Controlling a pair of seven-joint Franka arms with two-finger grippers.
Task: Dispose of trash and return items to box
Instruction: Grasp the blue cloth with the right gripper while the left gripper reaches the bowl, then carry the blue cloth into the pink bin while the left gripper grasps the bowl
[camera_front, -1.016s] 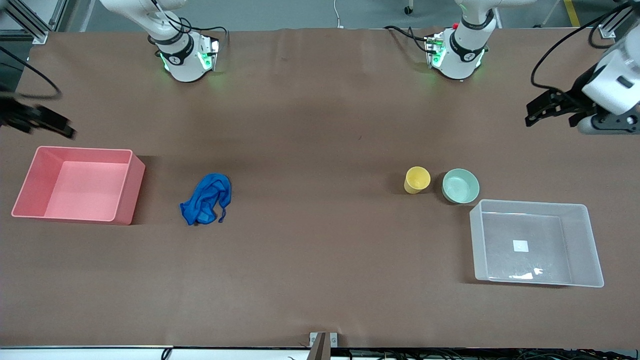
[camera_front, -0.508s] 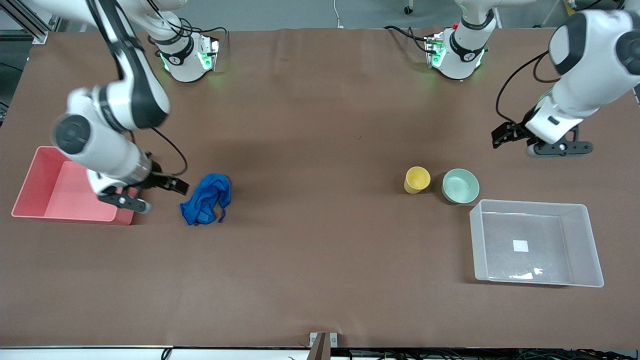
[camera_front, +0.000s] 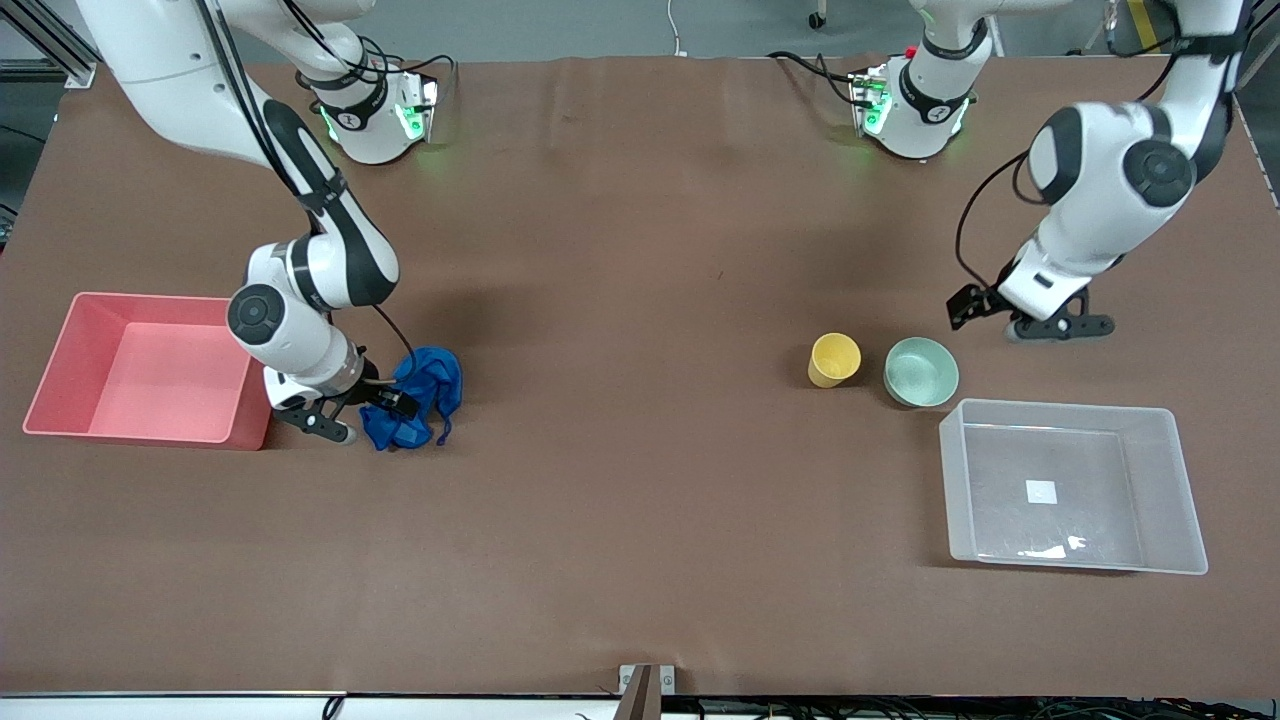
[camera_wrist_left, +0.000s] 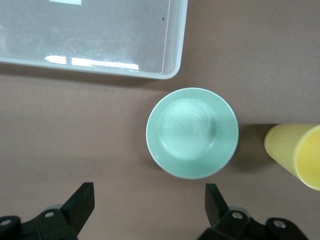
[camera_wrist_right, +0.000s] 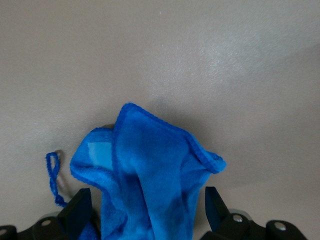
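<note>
Two arms are out over your desk (camera_front: 640, 500), each with a gripper low by its own target. Take the cup (camera_front: 833, 359) as your landmark.

Well toward the right arm's end of the desk from the cup sits the pink bin (camera_front: 60, 360), upright. Between the bin and the cup, but much closer to the bin, you have the rag (camera_front: 430, 385), bunched and wrinkled on the desk, with a thin loop of cord (camera_wrist_right: 52, 177) trailing from one edge. The right gripper (camera_front: 385, 400) is down at the rag: in the right wrist view its fingers (camera_wrist_right: 77, 212) stand spread wide with the rag (camera_wrist_right: 150, 175) between them, not pinched. It holds nothing that you can see.

The cup itself is yellow and stands on the desk about level with the rag in distance from the front camera. Just beside it, toward the left arm's end, is the bowl (camera_front: 921, 371), pale green, mouth up, apart from the cup by a narrow gap.

The left gripper (camera_front: 975, 308) hangs just by the bowl, toward the left arm's end of the cup. In the left wrist view its fingers (camera_wrist_left: 80, 205) are wide apart, with the bowl (camera_wrist_left: 192, 132) ahead of their tips and the cup (camera_wrist_left: 295, 152) at the edge.

The box (camera_front: 1160, 490) sits nearer to the front camera than the cup, its corner just beside the bowl, with a white sticker (camera_front: 1041, 491) on its floor.
</note>
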